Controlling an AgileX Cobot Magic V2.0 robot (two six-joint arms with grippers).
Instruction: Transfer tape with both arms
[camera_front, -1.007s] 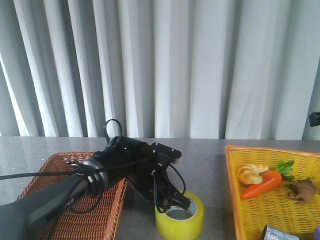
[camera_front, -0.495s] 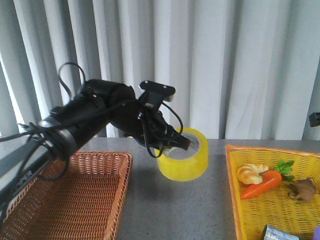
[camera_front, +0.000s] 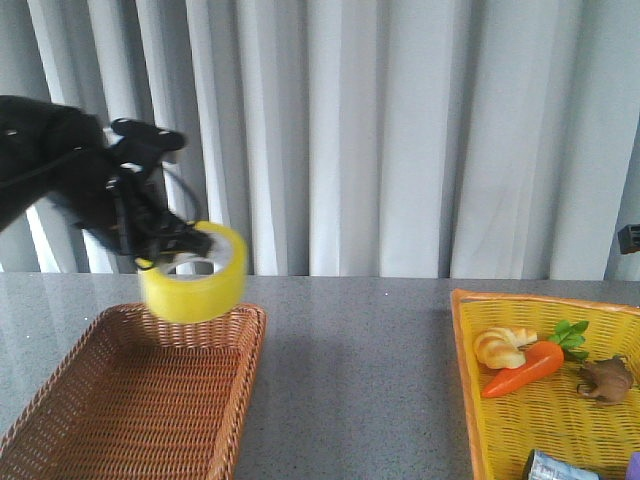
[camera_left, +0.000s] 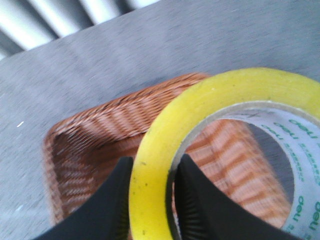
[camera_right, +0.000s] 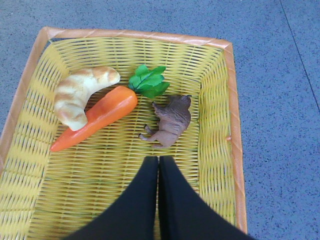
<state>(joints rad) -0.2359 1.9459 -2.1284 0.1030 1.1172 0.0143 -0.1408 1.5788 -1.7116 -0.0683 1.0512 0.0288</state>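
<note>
I see my left arm (camera_front: 60, 170) raised high at the left, its left tool (camera_left: 150, 200) clamped on the wall of the tape (camera_front: 193, 272), one finger (camera_left: 107, 205) outside the yellow band and the other inside the white printed core. The roll hangs in the air, tilted, above the far end of the brown wicker basket (camera_front: 130, 410) on the grey tabletop (camera_front: 350, 380). My right tool (camera_right: 158, 200) is pressed shut on nothing, hovering over the yellow basket (camera_right: 220, 150) that holds a carrot (camera_right: 97, 116), a croissant (camera_right: 80, 92) and a small brown animal figure (camera_right: 170, 122).
</note>
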